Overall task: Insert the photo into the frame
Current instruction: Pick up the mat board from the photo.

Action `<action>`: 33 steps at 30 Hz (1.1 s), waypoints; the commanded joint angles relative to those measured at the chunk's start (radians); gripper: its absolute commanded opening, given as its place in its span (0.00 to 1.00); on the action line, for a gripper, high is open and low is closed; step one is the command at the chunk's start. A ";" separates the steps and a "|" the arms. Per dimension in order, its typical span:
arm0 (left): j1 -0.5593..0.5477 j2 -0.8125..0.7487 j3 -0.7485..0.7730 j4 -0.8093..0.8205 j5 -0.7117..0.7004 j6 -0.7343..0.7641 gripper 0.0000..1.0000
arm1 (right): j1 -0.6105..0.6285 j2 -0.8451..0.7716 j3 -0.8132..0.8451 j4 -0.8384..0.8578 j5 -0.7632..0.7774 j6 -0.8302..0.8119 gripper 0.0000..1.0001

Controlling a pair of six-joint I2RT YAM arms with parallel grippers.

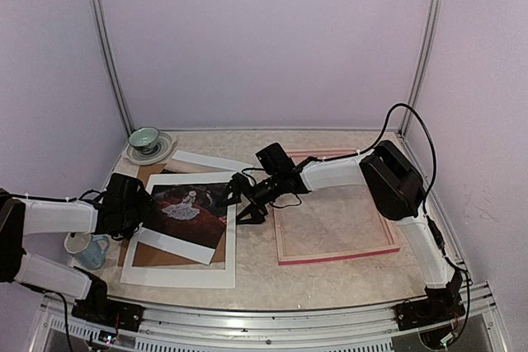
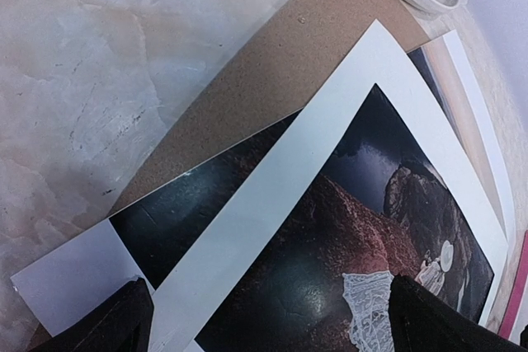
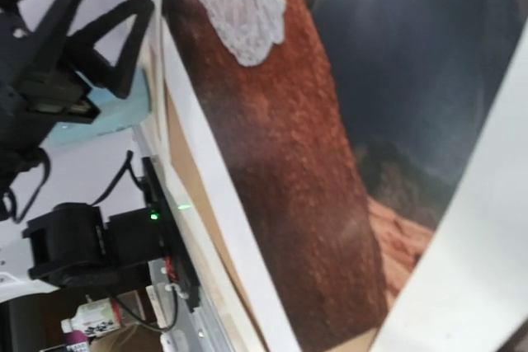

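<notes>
**Both pincers open beside the photo, nothing grasped**

The left gripper (image 1: 145, 208) and right gripper (image 1: 238, 199) are shown released, at opposite edges of the photo (image 1: 186, 210), left of centre. It lies askew with a white mat (image 1: 177, 276) and brown board (image 1: 157, 260). The pink frame (image 1: 338, 255) lies apart, centre right. A pinch on one thin edge is judged needed next.

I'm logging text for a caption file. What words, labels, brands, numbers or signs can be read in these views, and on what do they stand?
No text can be read in any view.
White label on a small bottle-like thing at the bottom of the right wrist view: dark print, too blurred to read.
The photo and the frame: no lettering visible.
</notes>
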 commanded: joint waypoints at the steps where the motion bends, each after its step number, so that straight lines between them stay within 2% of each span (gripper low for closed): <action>1: -0.001 0.028 -0.029 -0.003 0.061 -0.015 0.99 | -0.007 -0.023 -0.025 0.155 -0.057 0.074 0.99; 5: -0.002 0.035 -0.029 -0.002 0.064 -0.016 0.98 | -0.008 -0.011 -0.049 0.241 -0.066 0.133 0.96; 8: -0.002 0.033 -0.030 -0.001 0.066 -0.014 0.99 | -0.010 -0.020 -0.061 0.252 -0.063 0.136 0.81; 11: -0.005 0.034 -0.031 0.000 0.067 -0.014 0.98 | -0.017 -0.034 -0.064 0.224 -0.049 0.114 0.59; 15: -0.005 0.035 -0.031 0.004 0.072 -0.013 0.98 | -0.026 -0.044 -0.061 0.177 -0.031 0.078 0.37; 23: -0.009 0.035 -0.026 0.004 0.081 -0.015 0.98 | -0.036 -0.030 -0.069 0.222 -0.046 0.090 0.09; 29: -0.008 0.025 -0.017 -0.003 0.078 -0.013 0.99 | -0.045 -0.034 -0.071 0.231 -0.050 0.092 0.01; 33: -0.010 0.010 -0.005 -0.018 0.068 -0.004 0.99 | -0.053 -0.037 -0.072 0.231 -0.056 0.095 0.00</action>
